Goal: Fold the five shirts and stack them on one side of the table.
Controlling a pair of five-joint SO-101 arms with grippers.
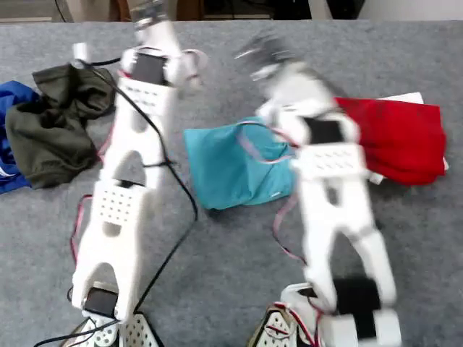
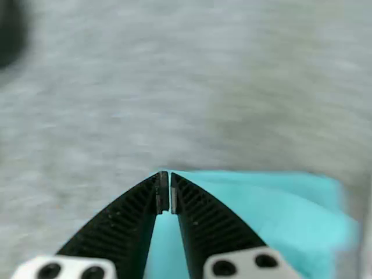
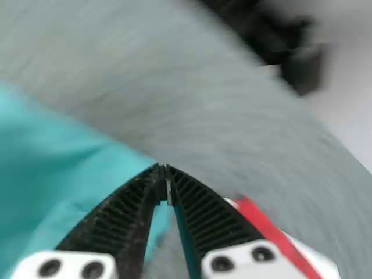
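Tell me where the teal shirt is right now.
In the high view the teal shirt lies mid-table, between the olive shirt on the left and the red shirt on the right.

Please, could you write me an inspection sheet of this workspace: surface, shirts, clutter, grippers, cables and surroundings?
Surface: table with a grey cover.
Job's things: teal shirt at centre, looks folded; red shirt at the right, lying on something white; olive shirt crumpled at the left, partly over a blue shirt.
Clutter: nothing seen.
Grippers: left gripper and right gripper, jaws shut, nothing held.
Cables: black cable runs over the table; thin red wire beside the teal shirt.
Surroundings: dark shapes beyond the far edge, too unclear to name.
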